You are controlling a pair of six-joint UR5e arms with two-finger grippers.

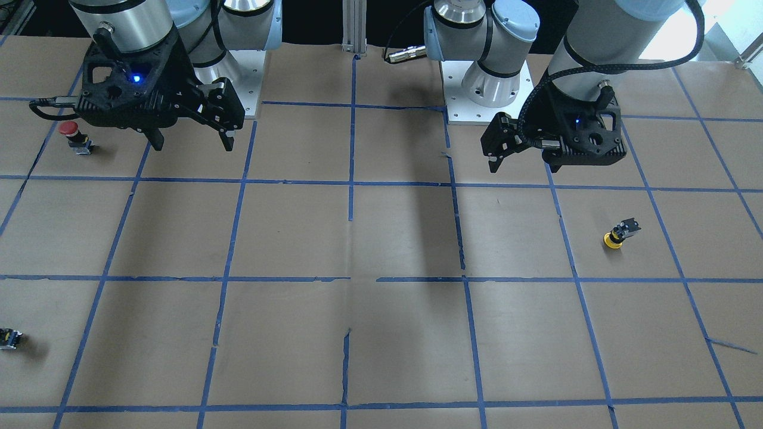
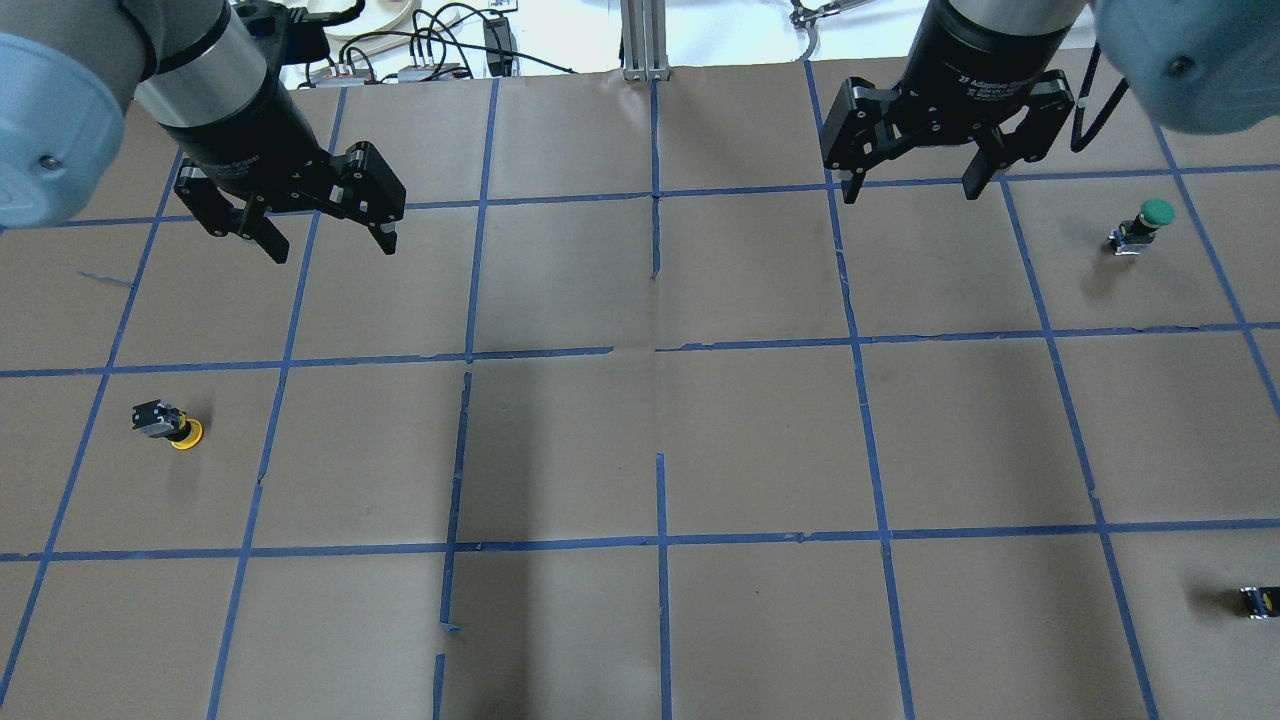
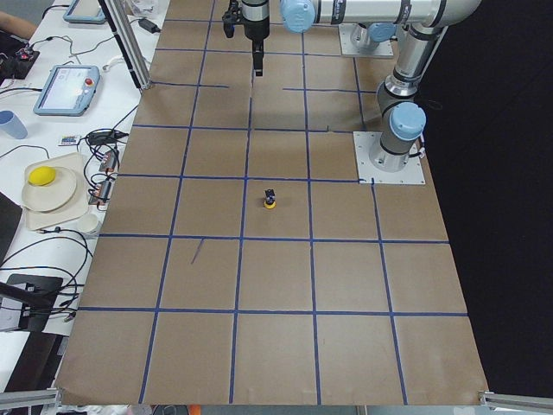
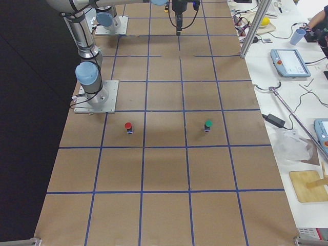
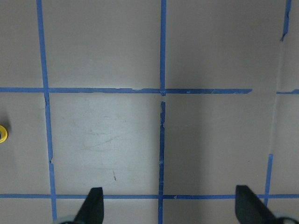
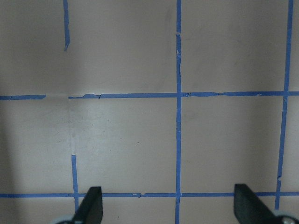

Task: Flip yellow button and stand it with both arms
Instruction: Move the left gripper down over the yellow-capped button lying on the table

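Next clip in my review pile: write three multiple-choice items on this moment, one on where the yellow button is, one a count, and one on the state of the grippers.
1. Where is the small round-capped yellow button?
A. between a gripper's fingers
B. on the brown paper-covered table, on the robot's left side
C. on the middle tape line

2. How many capped push-buttons are on the table?
A. one
B. two
C. three

3. How are the black two-finger left gripper and right gripper?
A. both open and empty
B. one shut on the yellow button
C. both shut

Answers:
1 B: the overhead view shows it in the left half, apart from both grippers.
2 C: besides the yellow one there are a red-capped button and a green-capped button.
3 A: both wrist views show spread fingertips with only bare table between them.
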